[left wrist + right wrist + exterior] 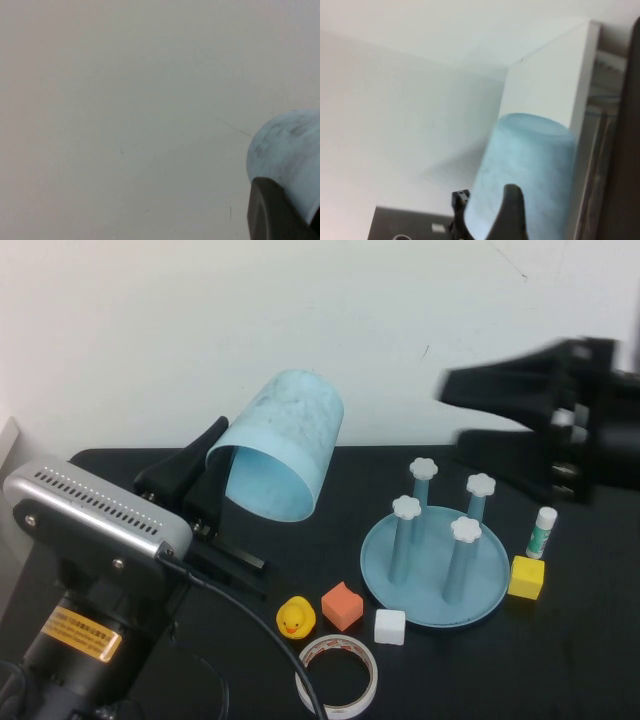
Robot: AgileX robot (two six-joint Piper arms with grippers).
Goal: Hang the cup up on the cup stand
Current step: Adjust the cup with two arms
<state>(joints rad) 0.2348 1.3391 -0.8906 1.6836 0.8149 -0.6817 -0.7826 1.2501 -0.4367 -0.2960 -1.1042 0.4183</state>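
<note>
While the left hand (212, 475) is clamped on the rim of the one cup (283, 445), the cup sits tilted in the air above the left part of the dark surface (580, 640), its open mouth facing down and toward the camera, its closed end toward the white wall. One cup stand (434, 570) rests right of centre: a round dish with four upright posts, each with a white flower cap, all four bare. The cup is up and to the left of the stand, apart from it. The right hand (480, 418) hangs in the air above the far right edge, fingers spread wide, nothing between them. Small items, one each: yellow duck (295, 618), orange block (342, 605), white cube (389, 626), tape ring (338, 675) at the near edge, yellow cube (527, 577), glue stick (541, 532). The cubes touch or nearly touch the dish rim. Open surface lies between cup and stand.
</note>
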